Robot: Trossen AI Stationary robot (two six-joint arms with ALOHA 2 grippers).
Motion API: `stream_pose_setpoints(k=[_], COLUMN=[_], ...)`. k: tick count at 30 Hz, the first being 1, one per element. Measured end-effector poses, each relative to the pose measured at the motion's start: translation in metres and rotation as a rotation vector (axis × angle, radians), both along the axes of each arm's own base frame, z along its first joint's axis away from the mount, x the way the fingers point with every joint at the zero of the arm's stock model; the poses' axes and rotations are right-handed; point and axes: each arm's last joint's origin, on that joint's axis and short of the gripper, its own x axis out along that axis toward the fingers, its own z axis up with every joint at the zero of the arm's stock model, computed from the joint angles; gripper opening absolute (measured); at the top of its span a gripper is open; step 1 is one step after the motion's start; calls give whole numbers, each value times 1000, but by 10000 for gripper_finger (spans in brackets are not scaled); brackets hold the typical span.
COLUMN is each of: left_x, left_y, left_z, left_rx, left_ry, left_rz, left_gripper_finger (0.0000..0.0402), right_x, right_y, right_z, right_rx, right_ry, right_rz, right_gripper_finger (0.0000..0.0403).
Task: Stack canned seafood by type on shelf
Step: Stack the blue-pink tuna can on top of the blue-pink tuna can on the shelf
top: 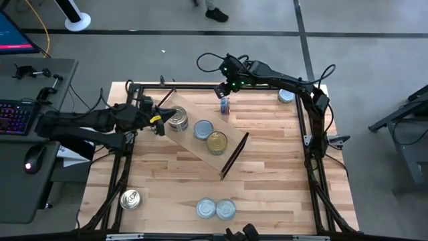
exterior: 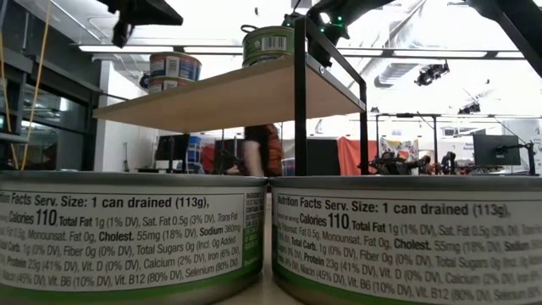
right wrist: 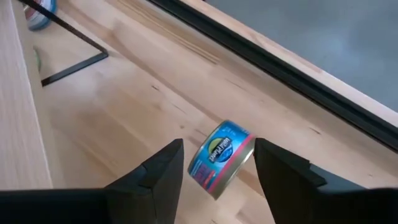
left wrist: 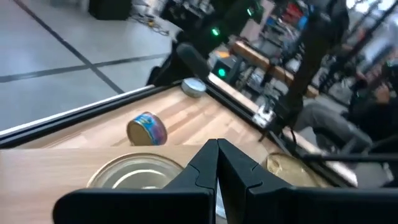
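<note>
The shelf (top: 231, 157), a light-wood board on black wire legs, stands slantwise mid-table. On it are a stack of two tins with a silver lid (top: 177, 119), a pale blue-silver tin (top: 203, 129) and a gold tin (top: 216, 141). My left gripper (left wrist: 217, 167) is shut just above the stack's lid (left wrist: 134, 177), at the shelf's left end (top: 158, 124). A blue-labelled tin (right wrist: 221, 158) lies tipped on its side on the table behind the shelf (top: 225, 105). My right gripper (right wrist: 217, 165) is open above it, one finger on either side, apart from it.
Two tins (top: 206, 209) (top: 226, 209) stand side by side at the near edge, filling the low view (exterior: 135, 237). One tin (top: 130, 199) is at the near left and one (top: 286, 96) at the far right. A black frame (top: 314, 167) rims the table.
</note>
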Motion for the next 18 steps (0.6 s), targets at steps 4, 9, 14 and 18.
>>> stream_pose_setpoints(k=[4,9,14,18], left_x=[10,11,-1,-10], left_y=[11,29,46,57], left_z=[-6,-5,27,48], left_rx=[6,-5,70,113], left_ry=[54,38,-53,-82], left_rz=[-28,-76,-92,-95], left_gripper_finger=[0,0,0,0], right_x=[0,4,5,10], right_y=[0,-4,-3,5], right_z=[-1,-19,-24,-23], right_rx=[-6,71,178,157], right_ry=[13,33,-5,-7], right_rz=[-25,-141,-293,-311], right_gripper_finger=[223,304,340,341])
